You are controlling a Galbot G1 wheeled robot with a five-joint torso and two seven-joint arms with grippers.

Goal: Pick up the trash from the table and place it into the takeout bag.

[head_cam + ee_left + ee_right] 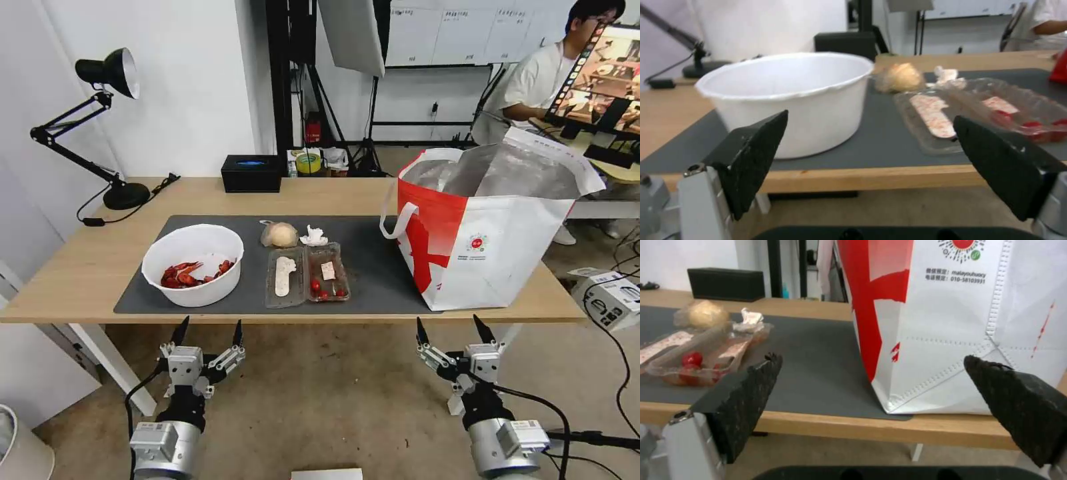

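Observation:
The trash lies on the dark mat of the table (pixel 80 273): a white bowl (pixel 193 263) of red crayfish shells at the left, a clear clamshell tray (pixel 307 275) with small red fruits at the middle, a wrapped beige bun (pixel 279 235) and a crumpled tissue (pixel 313 236) behind it. The takeout bag (pixel 490 233) stands open on the right of the table. My left gripper (pixel 208 332) hangs open in front of the table's front edge, before the bowl (pixel 791 96). In front of the bag (pixel 960 323), my right gripper (pixel 455 330) is open and holds nothing.
A black box (pixel 251 173) and a black desk lamp (pixel 100 120) stand at the back of the table. Small containers (pixel 308 162) sit beside the box. A white device (pixel 612 300) lies on the floor at the right. A white bin (pixel 20 447) stands at the lower left.

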